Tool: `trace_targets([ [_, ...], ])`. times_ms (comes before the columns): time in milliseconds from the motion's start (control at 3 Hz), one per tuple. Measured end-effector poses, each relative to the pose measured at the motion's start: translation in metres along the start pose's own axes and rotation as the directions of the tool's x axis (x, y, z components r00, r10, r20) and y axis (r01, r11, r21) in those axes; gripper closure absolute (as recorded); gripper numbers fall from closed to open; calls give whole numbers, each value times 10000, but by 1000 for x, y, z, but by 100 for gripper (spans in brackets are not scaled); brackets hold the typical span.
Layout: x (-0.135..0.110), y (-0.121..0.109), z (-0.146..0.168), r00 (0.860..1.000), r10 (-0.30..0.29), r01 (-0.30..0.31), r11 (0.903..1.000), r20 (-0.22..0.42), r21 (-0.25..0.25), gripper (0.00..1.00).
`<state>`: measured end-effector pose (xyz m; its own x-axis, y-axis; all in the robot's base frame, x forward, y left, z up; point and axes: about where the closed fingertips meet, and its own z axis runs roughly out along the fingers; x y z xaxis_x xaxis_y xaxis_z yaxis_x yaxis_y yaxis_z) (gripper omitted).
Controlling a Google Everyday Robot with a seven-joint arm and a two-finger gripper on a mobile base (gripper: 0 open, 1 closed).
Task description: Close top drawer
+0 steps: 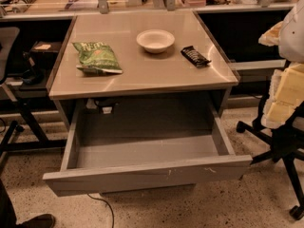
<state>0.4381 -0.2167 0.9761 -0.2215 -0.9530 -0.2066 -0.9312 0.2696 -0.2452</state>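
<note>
The top drawer is a wide grey drawer under the desk, pulled far out toward me. Its inside is bare and its plain front has small white scuffs right of centre. The arm's white and yellowish parts are at the right edge of the view. The gripper hangs there, right of the drawer's front corner and apart from it. No other drawer fronts show.
On the desk top lie a green chip bag, a white bowl and a dark snack bar. A black chair base stands at the right. A cable runs on the floor. A shoe is at bottom left.
</note>
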Motion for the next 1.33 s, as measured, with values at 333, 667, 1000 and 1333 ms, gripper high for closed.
trace_targets([
  [333,0,0,0,10000,0,0,10000,0,0,0],
  [667,0,0,0,10000,0,0,10000,0,0,18],
  [1000,0,0,0,10000,0,0,10000,0,1,41],
  [1333,0,0,0,10000,0,0,10000,0,1,65],
])
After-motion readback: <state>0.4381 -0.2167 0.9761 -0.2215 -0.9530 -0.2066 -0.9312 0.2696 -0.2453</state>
